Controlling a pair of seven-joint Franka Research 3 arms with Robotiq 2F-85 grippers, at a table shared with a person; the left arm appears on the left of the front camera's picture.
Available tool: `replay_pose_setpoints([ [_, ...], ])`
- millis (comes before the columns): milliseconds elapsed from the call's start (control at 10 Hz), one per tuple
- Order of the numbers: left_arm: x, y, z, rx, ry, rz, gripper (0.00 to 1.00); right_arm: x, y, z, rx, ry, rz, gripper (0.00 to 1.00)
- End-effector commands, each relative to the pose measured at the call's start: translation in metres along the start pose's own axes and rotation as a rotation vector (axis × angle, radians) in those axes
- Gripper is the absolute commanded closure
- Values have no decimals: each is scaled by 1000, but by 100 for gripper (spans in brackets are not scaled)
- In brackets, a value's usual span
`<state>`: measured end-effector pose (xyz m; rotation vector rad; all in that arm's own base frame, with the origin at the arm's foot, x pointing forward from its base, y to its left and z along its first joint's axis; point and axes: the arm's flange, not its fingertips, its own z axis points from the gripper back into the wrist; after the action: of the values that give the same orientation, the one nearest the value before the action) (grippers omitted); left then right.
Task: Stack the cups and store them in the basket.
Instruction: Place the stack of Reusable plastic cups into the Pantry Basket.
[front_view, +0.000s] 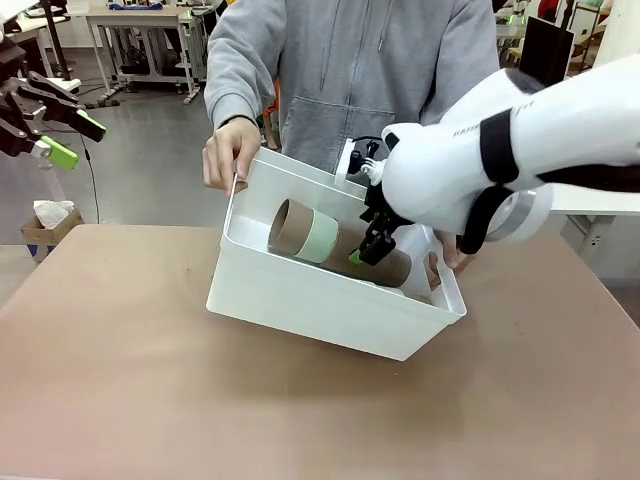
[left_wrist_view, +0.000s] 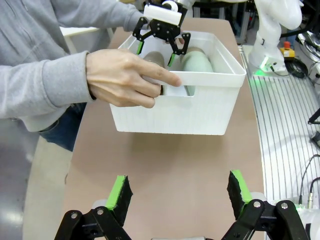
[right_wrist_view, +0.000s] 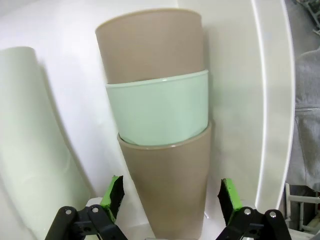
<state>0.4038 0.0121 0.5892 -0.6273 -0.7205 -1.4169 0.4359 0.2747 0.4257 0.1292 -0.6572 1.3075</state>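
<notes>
With the right claw (right_wrist_view: 170, 200) spread wide around the brown-mint-brown stack of cups (right_wrist_view: 160, 125) lying in the tilted basket (front_view: 310, 300) a person's hand (front_view: 232, 152) steadies, storing looks nearly done, so next it must back out while the open, empty left claw (front_view: 62, 135) waits far left.

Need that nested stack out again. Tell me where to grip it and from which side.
Probably the lowest brown cup of the stack, jaws across its round wall. Come from above through the open top of the basket: the stack lies on its side there, with the open right gripper already astride it.
</notes>
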Motion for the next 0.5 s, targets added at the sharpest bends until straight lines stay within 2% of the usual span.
replay_pose_setpoints([
  [0,2,-1,0,-2,-4,-5,0,-11,-14,2,62,-41,23,0],
  [200,2,-1,0,-2,-4,-5,0,-8,-32,27,72,-86,15,0],
  [400,2,-1,0,-2,-4,-5,0,-24,-52,84,66,-127,-3,0],
])
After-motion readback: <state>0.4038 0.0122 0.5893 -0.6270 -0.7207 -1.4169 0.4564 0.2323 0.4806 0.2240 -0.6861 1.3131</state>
